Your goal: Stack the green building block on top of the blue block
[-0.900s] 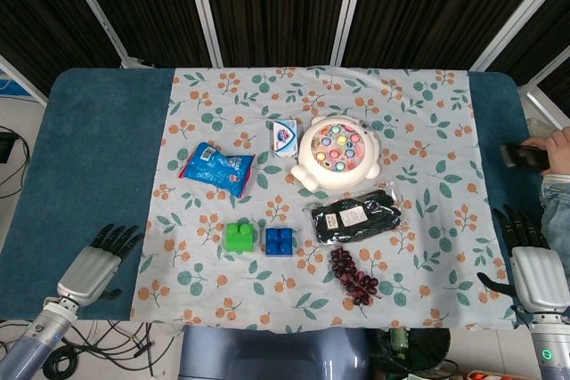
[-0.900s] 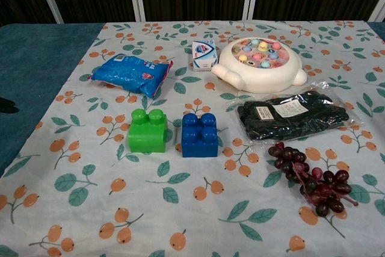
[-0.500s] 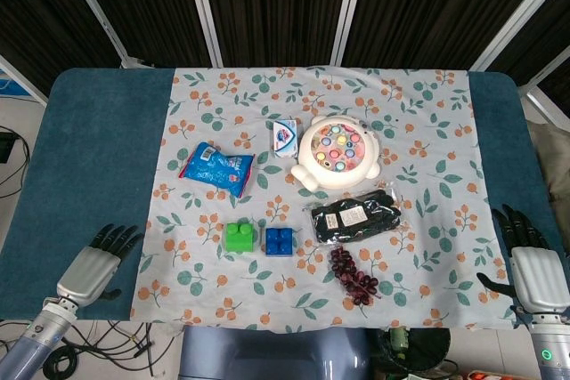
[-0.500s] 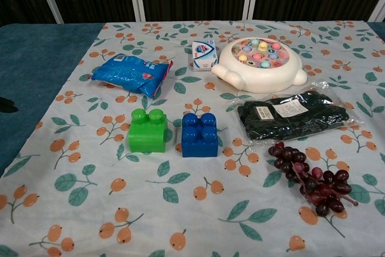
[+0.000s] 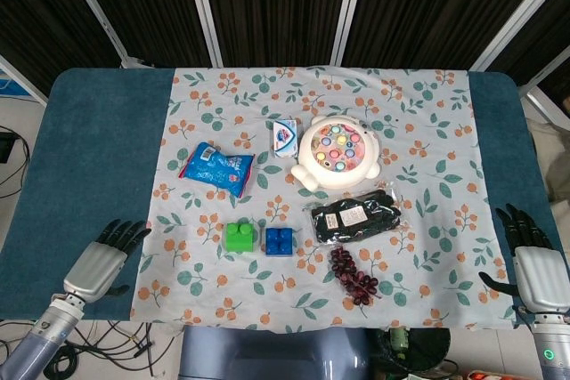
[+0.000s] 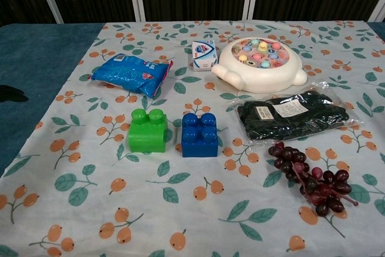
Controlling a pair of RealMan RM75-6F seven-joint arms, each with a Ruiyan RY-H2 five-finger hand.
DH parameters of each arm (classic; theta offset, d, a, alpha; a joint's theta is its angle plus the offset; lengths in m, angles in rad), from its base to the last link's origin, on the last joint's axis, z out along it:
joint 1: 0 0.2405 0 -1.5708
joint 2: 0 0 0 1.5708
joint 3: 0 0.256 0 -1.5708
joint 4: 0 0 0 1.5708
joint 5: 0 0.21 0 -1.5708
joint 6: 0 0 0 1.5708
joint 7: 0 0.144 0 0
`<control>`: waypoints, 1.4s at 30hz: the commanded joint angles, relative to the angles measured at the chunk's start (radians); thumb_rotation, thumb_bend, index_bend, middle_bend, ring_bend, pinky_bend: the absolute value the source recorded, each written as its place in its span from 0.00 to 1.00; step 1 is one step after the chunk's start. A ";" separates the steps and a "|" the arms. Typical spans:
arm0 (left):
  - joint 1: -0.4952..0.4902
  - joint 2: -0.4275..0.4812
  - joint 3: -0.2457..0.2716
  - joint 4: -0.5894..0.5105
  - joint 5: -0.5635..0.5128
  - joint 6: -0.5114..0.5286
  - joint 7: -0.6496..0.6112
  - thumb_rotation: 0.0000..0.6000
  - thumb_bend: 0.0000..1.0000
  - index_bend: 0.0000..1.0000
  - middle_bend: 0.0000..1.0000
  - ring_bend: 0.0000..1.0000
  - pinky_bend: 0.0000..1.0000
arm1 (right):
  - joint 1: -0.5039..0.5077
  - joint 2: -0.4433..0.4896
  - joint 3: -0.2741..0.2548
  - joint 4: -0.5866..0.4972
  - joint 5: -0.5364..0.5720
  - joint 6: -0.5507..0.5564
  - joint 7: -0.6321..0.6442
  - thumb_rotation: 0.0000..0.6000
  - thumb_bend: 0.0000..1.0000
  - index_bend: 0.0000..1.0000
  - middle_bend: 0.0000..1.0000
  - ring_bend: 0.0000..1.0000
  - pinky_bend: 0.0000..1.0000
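Observation:
The green block (image 5: pixel 238 237) (image 6: pixel 148 130) sits on the flowered cloth just left of the blue block (image 5: pixel 280 241) (image 6: pixel 200 135), a small gap between them. My left hand (image 5: pixel 104 261) lies at the near left on the bare blue tabletop, fingers spread and empty, well left of the green block. My right hand (image 5: pixel 532 257) rests at the near right edge, fingers spread, holding nothing. In the chest view only a dark fingertip shadow shows at the left edge.
A blue snack bag (image 5: pixel 217 167), a small soap box (image 5: pixel 285 137), a white fishing-game toy (image 5: pixel 337 152), a black packaged item (image 5: pixel 354 215) and a bunch of dark grapes (image 5: pixel 354 276) lie on the cloth (image 5: pixel 419 122) around the blocks.
A person's hand at the far right edge has left the view. My left hand has shifted slightly toward the cloth. The blocks have not moved.

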 commanded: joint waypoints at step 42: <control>-0.418 -0.506 -0.228 -0.018 -0.713 -0.073 0.584 1.00 0.19 0.29 0.22 0.18 0.30 | 0.002 0.012 0.003 -0.018 0.020 -0.022 0.036 1.00 0.10 0.00 0.00 0.00 0.19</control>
